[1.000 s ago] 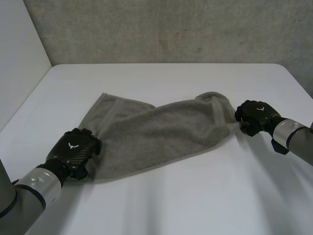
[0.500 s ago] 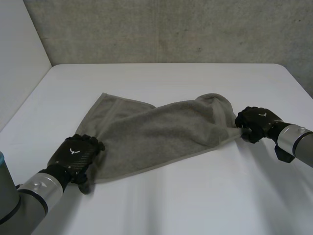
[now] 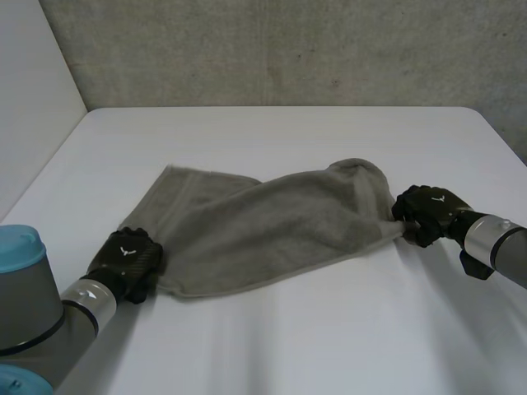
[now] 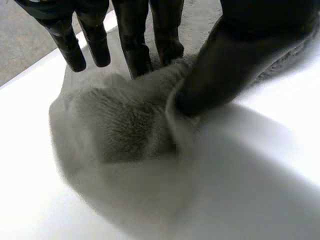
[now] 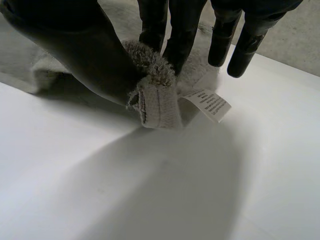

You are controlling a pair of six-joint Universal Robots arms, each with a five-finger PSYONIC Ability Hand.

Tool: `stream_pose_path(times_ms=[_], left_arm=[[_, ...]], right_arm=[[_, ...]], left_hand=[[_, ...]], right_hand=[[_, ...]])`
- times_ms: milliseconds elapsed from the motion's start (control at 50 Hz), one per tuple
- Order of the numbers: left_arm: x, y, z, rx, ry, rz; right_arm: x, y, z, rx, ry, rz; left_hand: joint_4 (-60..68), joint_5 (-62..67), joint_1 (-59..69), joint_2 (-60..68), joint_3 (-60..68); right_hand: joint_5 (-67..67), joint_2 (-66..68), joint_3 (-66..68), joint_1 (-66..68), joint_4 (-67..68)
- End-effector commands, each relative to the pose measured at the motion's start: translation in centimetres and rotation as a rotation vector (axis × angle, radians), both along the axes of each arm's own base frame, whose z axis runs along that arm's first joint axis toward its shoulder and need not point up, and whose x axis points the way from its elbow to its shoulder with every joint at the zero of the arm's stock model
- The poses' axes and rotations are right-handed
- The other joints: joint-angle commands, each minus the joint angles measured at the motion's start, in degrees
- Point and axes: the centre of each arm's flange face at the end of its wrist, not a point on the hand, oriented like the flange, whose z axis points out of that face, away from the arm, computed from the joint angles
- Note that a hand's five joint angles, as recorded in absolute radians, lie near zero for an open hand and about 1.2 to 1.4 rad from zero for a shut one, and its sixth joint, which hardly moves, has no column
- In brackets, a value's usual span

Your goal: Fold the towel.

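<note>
A grey towel (image 3: 263,226) lies stretched across the middle of the white table (image 3: 288,346), rumpled and part folded. My left hand (image 3: 128,262) is at its near left corner, shut on the towel (image 4: 125,125): the thumb (image 4: 225,65) presses the cloth against the fingers (image 4: 135,45). My right hand (image 3: 428,214) is at the towel's right corner. Its thumb (image 5: 80,50) and fingers (image 5: 175,35) pinch that hemmed corner (image 5: 157,107), where a white label (image 5: 207,104) sticks out.
The table's far edge meets a grey concrete wall (image 3: 288,49). A white wall (image 3: 33,99) stands at the left. Bare tabletop lies in front of the towel and beyond it.
My left hand has slid back toward the near left, closed on the towel's corner and drawn it along. The right hand keeps its pinch, and has moved a little toward the near side.
</note>
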Motion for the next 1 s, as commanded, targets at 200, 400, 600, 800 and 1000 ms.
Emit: stream_pose_path(times_ms=[200,400,600,800,1000], left_arm=[[0.3,1.4,5.6,-0.158,0.082,-0.01],[0.6,3.8,9.2,-0.151,0.184,-0.032],[0.6,1.7,11.1,-0.165,0.31,-0.013],[-0.5,-3.8,8.1,-0.067,0.292,-0.004],[-3.5,-13.0,14.4,-0.339,0.35,-0.057]], right_arm=[[-1.2,2.8,4.0,0.013,0.006,0.043],[-3.0,7.4,7.7,0.03,0.072,0.123],[-2.2,8.4,10.5,-0.082,0.057,0.17],[0.7,4.6,9.1,-0.111,0.126,0.24],[5.4,-3.1,16.5,-0.607,0.19,0.147]], left_hand=[[-3.36,7.43,7.44,8.12,-2.98],[-3.36,7.43,7.44,8.12,-2.98],[-3.36,7.43,7.44,8.12,-2.98],[-3.36,7.43,7.44,8.12,-2.98],[-3.36,7.43,7.44,8.12,-2.98]], right_hand=[[4.49,3.31,-2.49,2.4,-4.37],[4.49,3.31,-2.49,2.4,-4.37],[4.49,3.31,-2.49,2.4,-4.37],[4.49,3.31,-2.49,2.4,-4.37],[4.49,3.31,-2.49,2.4,-4.37]])
